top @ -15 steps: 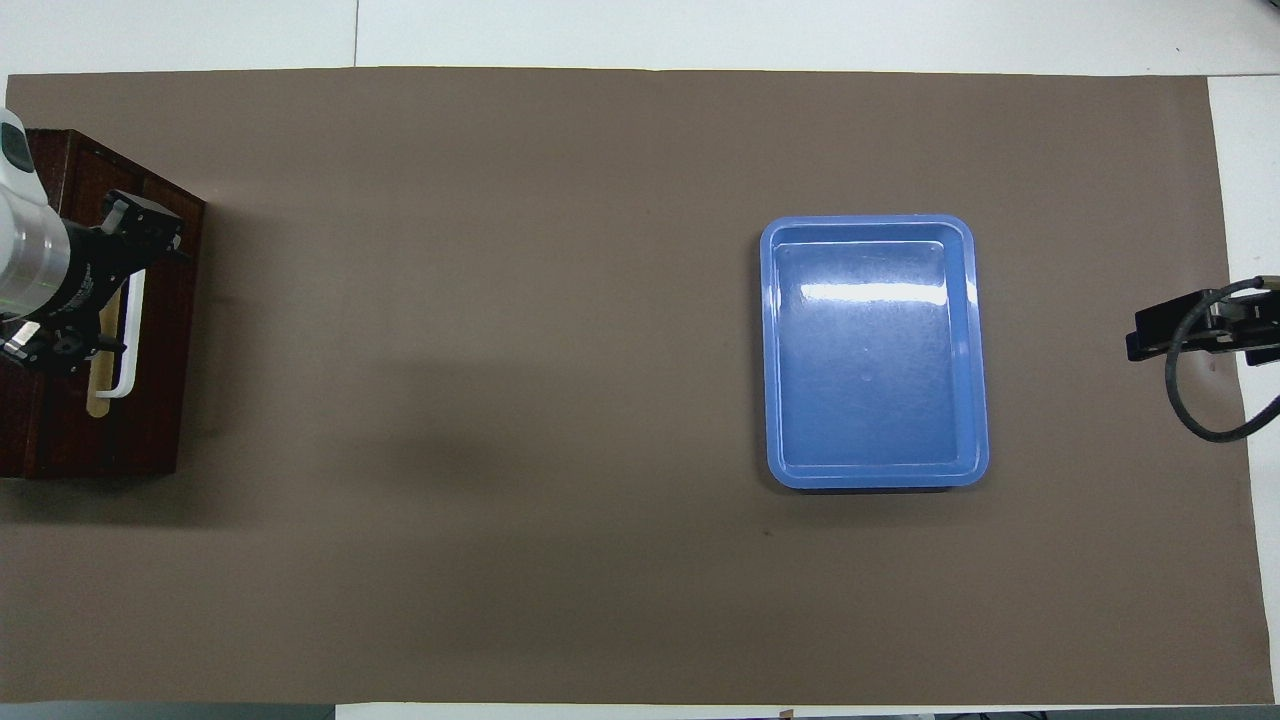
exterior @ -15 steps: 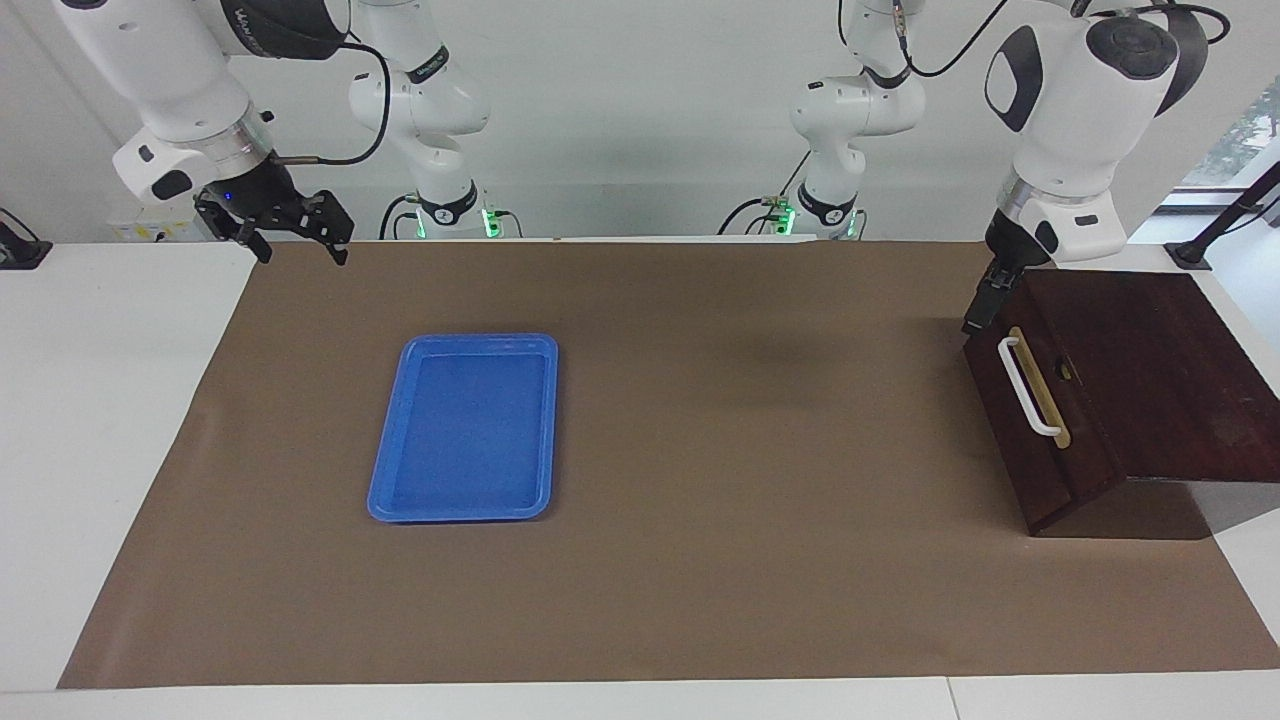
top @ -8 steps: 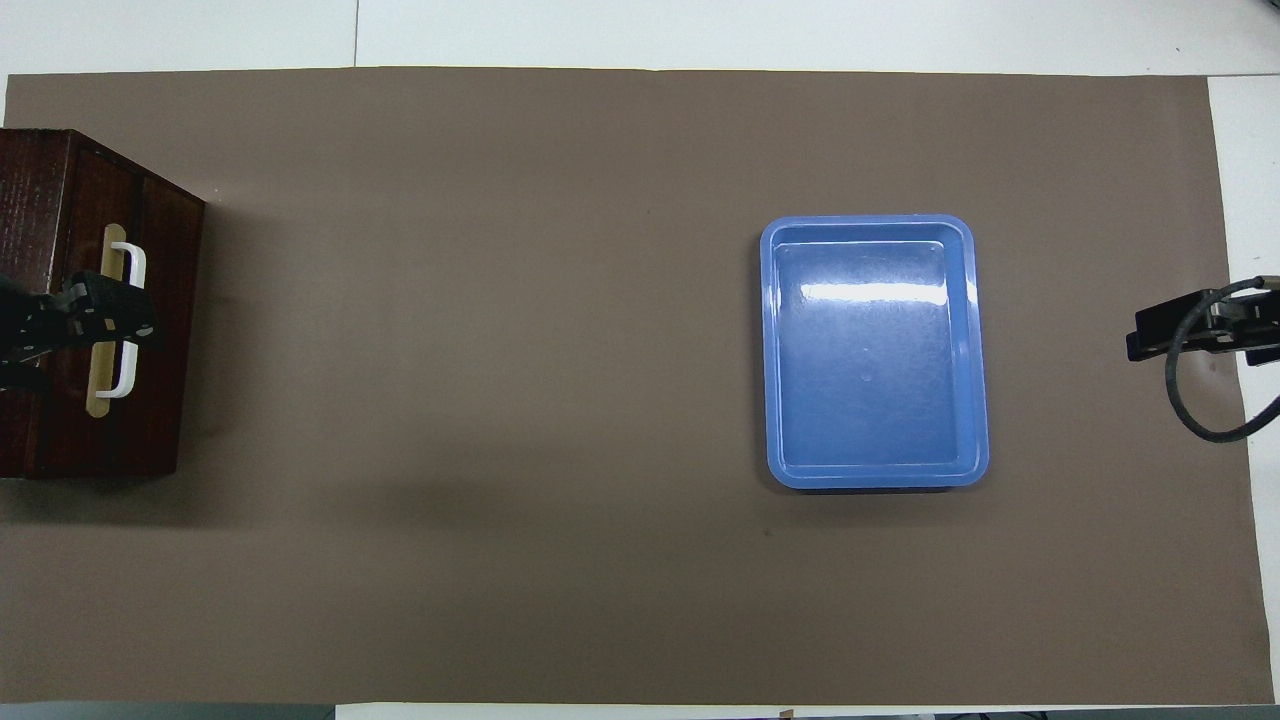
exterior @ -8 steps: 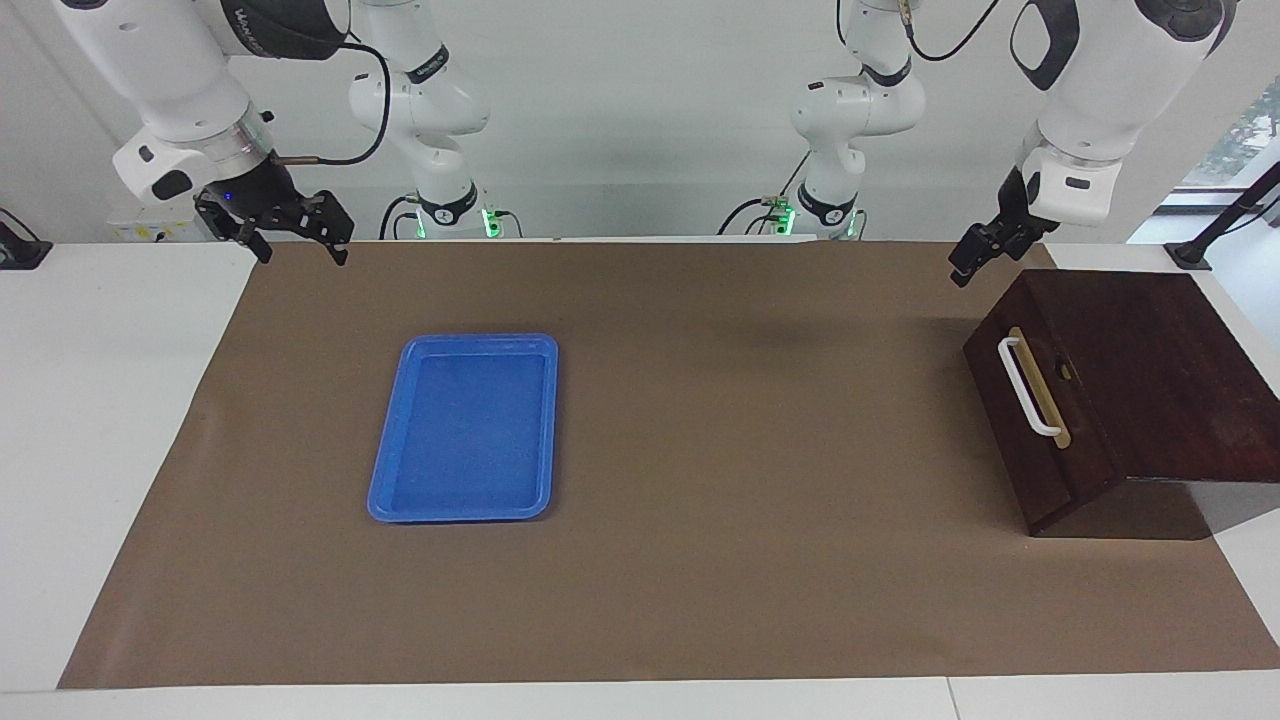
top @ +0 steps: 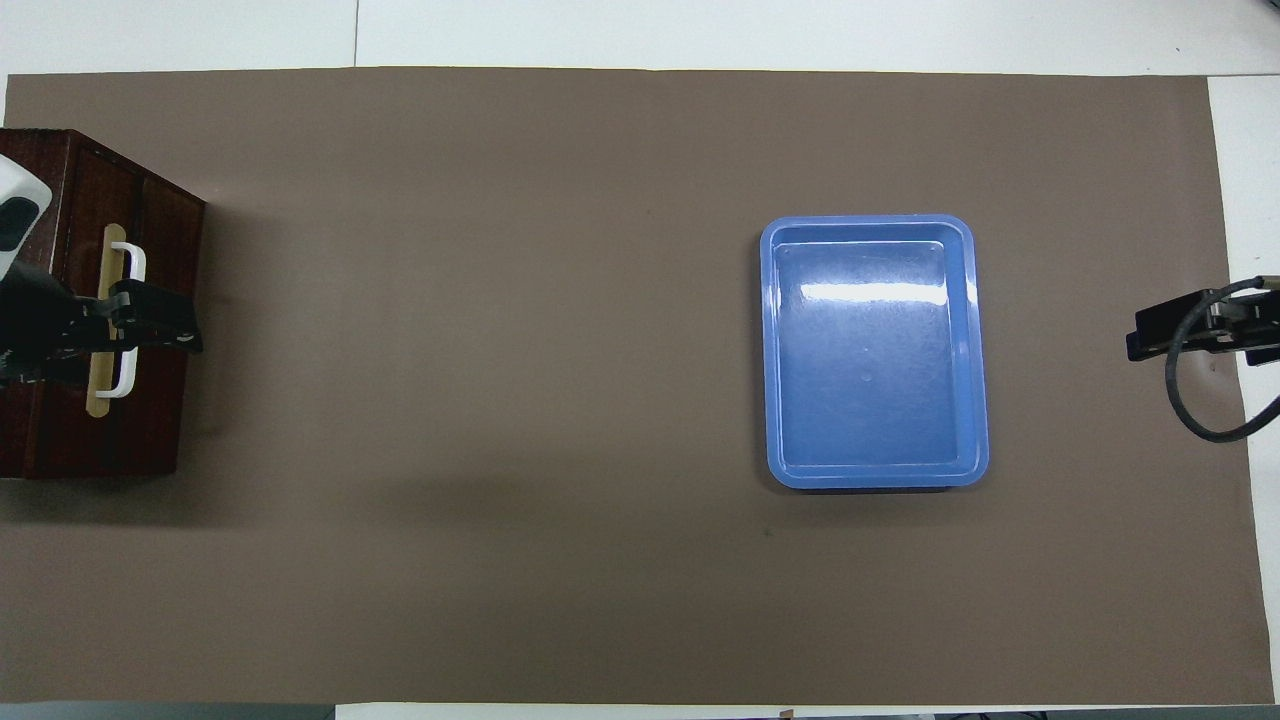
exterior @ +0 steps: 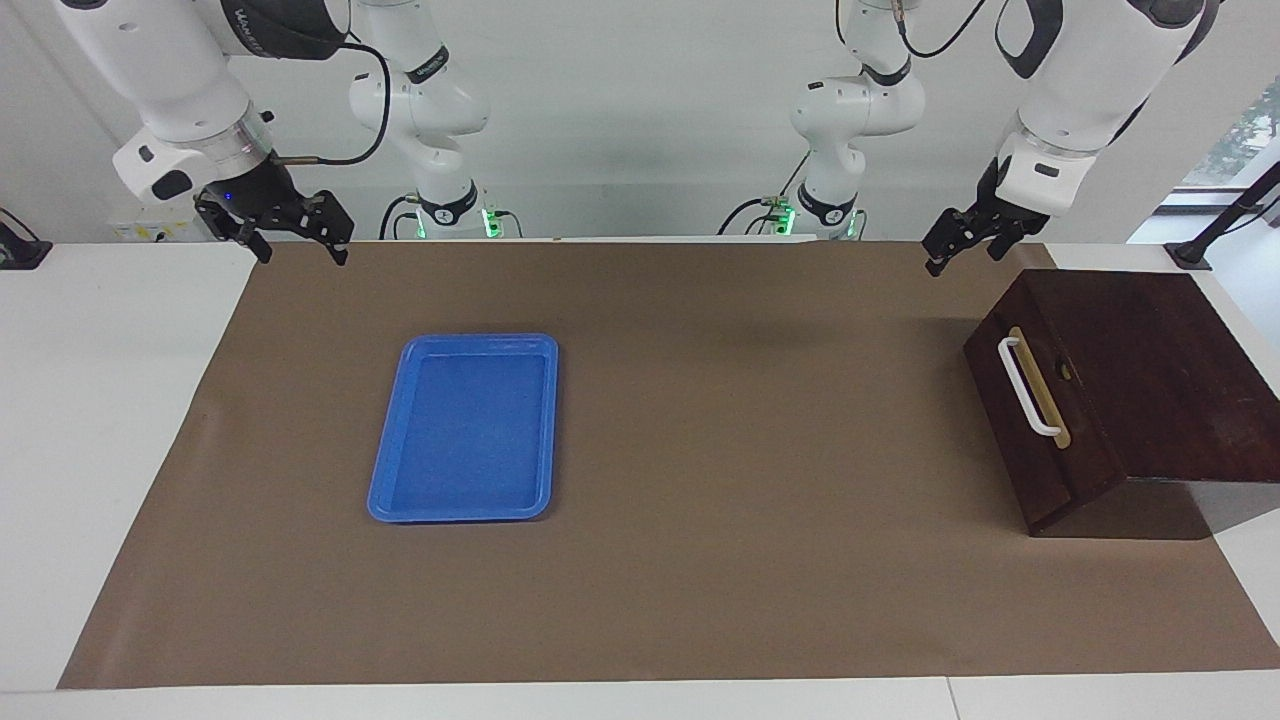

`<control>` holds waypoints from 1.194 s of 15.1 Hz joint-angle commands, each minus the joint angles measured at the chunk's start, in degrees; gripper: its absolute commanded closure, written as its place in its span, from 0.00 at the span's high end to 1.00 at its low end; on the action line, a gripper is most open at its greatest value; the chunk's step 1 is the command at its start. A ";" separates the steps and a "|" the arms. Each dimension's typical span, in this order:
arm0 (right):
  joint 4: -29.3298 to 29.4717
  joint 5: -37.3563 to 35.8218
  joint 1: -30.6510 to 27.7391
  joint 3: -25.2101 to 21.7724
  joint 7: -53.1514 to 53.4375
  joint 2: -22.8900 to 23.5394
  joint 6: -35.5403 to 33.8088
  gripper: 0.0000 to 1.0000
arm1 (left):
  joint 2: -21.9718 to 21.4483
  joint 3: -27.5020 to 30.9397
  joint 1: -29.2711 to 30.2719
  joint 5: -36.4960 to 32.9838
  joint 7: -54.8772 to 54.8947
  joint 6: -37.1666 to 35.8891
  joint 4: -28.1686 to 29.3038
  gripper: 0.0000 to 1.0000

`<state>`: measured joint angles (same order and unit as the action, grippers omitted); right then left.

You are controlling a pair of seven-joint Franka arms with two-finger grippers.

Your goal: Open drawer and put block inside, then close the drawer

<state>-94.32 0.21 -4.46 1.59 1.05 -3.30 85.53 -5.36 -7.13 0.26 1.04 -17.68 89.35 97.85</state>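
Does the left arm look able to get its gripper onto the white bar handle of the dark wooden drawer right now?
Probably yes. The left gripper hangs open above the mat beside the dark wooden drawer, and nothing lies between it and the white bar handle, which faces the bare table.

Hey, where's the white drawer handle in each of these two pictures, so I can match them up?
Facing view: the white handle sits near the picture's right edge, on the drawer front, at the left arm's end of the table.
Overhead view: the handle sits near the picture's left edge, partly covered by the raised left tool.
Shared landmark: the blue tray, toward the right arm's end.
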 commanded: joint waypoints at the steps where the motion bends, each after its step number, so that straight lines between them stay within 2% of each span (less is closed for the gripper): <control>1: -0.34 -0.92 0.06 -0.10 -0.70 -0.56 -0.54 1.00 | -1.06 0.45 -0.18 0.46 2.37 0.56 1.47 1.00; 4: -0.34 -0.92 0.06 -0.10 -0.70 -0.56 -0.54 1.00 | 1.22 0.36 -0.17 0.19 5.11 -0.49 -1.24 1.00; 7: -0.34 -0.92 0.06 -0.10 -0.70 -0.56 -0.54 1.00 | 5.35 0.36 -0.44 0.02 6.51 -3.56 -5.29 1.00; 12: -0.34 -0.92 0.06 -0.10 -0.70 -0.56 -0.54 1.00 | 4.92 0.45 -1.05 0.46 12.31 -5.06 -4.86 1.00; 18: -0.34 -0.92 0.06 -0.10 -0.70 -0.56 -0.54 1.00 | 4.92 0.45 -1.05 0.55 12.58 -4.10 -4.86 1.00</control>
<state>-94.32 0.21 -4.46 1.59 1.05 -3.30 85.53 -0.82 -7.23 -0.30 1.04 -6.07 86.10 94.29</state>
